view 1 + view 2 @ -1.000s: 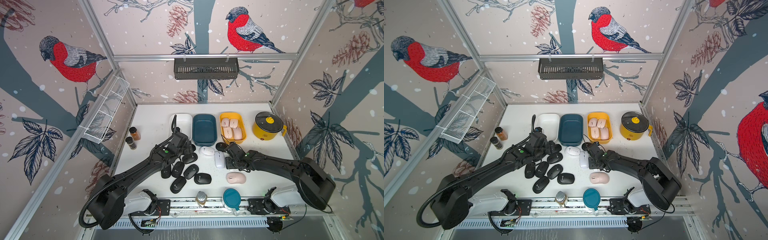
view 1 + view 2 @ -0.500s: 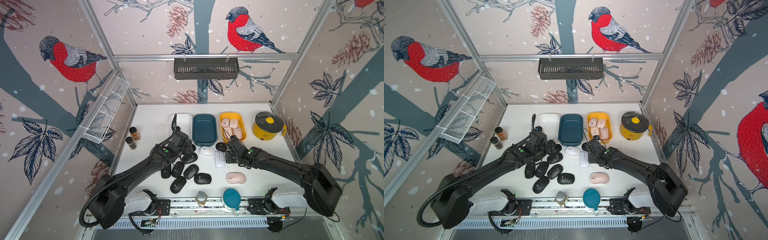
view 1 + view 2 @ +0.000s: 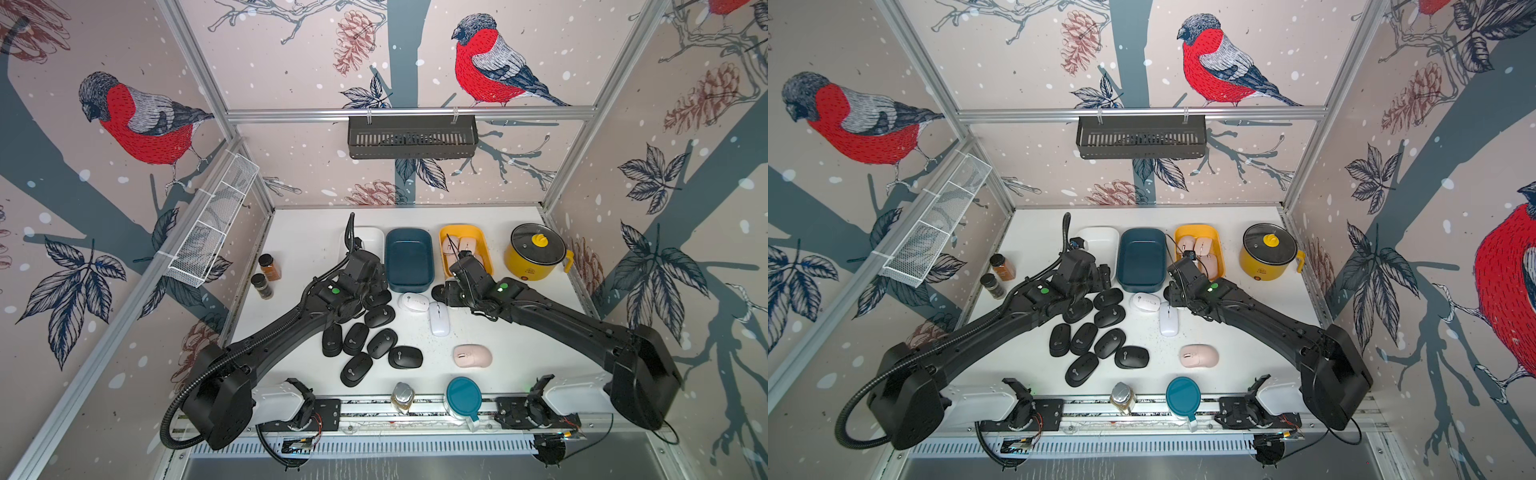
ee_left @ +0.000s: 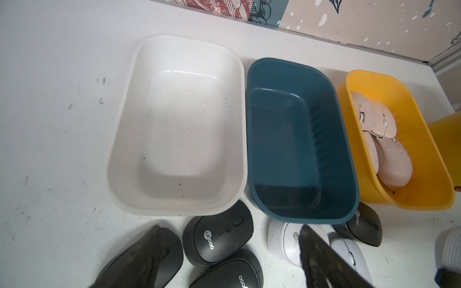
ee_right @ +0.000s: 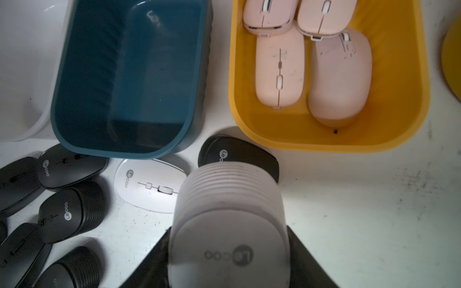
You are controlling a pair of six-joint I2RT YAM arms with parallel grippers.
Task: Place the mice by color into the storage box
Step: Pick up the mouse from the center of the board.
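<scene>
Right wrist view: right fingers (image 5: 306,261) pinch a white mouse (image 5: 228,219) near the yellow box (image 5: 399,104), four pink mice (image 5: 279,72) already inside. Left fingers (image 4: 321,256) spread, empty, over the black mice (image 3: 355,338) mid-frame. White box (image 4: 174,119) and teal box (image 4: 287,139) hold nothing, so most sorting remains.

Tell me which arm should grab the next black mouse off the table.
Left. The left end effector is open above the black mice; the right end effector is shut on a white mouse, so it is occupied.
</scene>
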